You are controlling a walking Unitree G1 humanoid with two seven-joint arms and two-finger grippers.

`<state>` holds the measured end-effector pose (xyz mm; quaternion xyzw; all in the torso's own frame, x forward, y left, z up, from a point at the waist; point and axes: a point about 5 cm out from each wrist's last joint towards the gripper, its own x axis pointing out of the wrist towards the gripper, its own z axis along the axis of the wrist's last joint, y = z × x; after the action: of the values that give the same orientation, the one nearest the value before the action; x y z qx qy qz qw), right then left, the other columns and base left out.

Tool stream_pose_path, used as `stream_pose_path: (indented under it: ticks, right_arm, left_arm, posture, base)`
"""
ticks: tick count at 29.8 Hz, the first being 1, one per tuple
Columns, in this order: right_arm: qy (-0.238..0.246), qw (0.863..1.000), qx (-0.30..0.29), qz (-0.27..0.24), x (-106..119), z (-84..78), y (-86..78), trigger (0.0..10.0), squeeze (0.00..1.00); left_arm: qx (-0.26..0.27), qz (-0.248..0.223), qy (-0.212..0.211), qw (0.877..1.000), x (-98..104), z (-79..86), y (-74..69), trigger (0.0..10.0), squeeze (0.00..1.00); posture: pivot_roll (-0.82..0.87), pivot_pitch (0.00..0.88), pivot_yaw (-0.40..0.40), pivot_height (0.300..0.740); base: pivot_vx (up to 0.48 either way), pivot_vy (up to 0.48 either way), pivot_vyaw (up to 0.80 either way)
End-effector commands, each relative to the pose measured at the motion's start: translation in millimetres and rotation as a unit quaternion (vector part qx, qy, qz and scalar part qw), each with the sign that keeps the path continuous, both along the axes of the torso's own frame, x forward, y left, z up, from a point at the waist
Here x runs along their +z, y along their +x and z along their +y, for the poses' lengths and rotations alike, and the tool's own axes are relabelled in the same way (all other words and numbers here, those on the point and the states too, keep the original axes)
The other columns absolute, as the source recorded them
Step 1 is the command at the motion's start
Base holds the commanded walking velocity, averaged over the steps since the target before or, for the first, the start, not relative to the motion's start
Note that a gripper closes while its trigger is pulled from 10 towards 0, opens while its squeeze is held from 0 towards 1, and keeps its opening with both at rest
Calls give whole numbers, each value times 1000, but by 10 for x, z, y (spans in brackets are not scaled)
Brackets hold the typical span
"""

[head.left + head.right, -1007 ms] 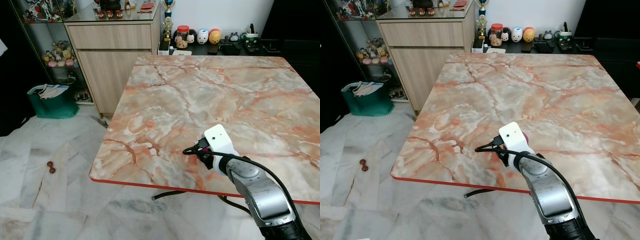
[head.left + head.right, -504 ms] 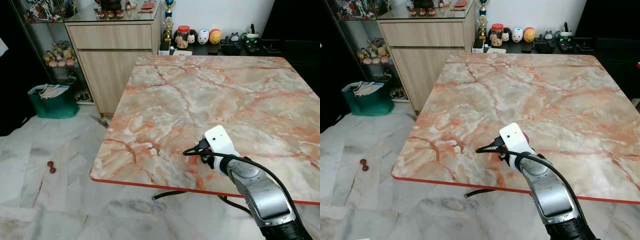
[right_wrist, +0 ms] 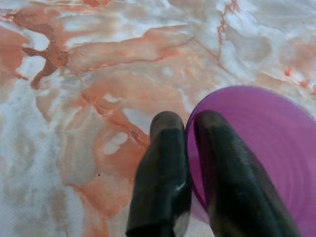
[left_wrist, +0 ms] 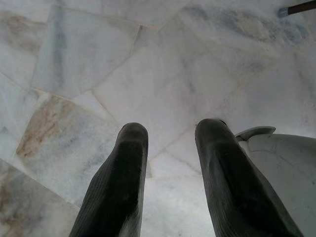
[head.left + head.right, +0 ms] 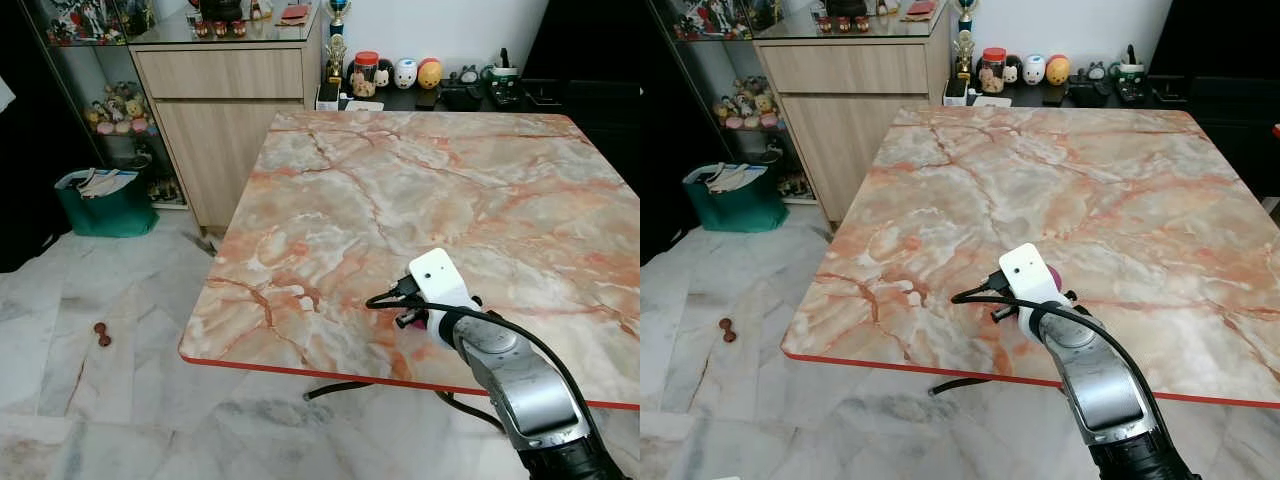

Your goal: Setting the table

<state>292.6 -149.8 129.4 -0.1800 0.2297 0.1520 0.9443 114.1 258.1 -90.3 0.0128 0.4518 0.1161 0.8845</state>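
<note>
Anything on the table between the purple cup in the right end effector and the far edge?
No, bare marble table beyond the purple cup pinched by the right end effector, per the left eye view.

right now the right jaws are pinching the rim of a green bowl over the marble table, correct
Not quite: the bowl is purple, not green, as the right wrist view shows. The right gripper does pinch its rim, one finger inside and one outside, over the marble table.

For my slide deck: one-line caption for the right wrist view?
Right gripper pinching the rim of a purple bowl over the marble table.
</note>
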Motion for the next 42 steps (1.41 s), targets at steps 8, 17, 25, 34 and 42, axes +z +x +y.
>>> stream_pose_path:
  ticks: [8, 17, 25, 34, 42]
  right_arm:
    - [11, 999, -2, -32, 91, 39, 58, 0, 0]
    - [78, 986, 17, -144, 297, 271, -67, 0, 0]
    - [128, 963, 12, -235, 402, 435, -265, 10000, 0]
    - [140, 941, -12, -308, 522, 373, -242, 10000, 0]
    - [136, 929, -60, -338, 530, 170, -144, 10000, 0]
  left_arm:
    - [3, 9, -5, 1000, -18, -13, -34, 10000, 0]
    - [-4, 13, -5, 1000, -27, -17, -66, 10000, 0]
    - [-8, 12, -6, 1000, -27, -9, -87, 10000, 0]
    - [-17, 18, -4, 1000, -36, -21, -107, 10000, 0]
    - [-16, 18, -8, 1000, -51, -65, -118, 10000, 0]
  posture:
    - [-51, 0, 24, 740]
    - [-62, 0, 23, 740]
    - [-90, 0, 38, 740]
    - [-93, 0, 35, 740]
    - [-100, 0, 25, 740]
  base:
    - [0, 0, 0]
    - [0, 0, 0]
    - [0, 0, 0]
    - [0, 0, 0]
    - [0, 0, 0]
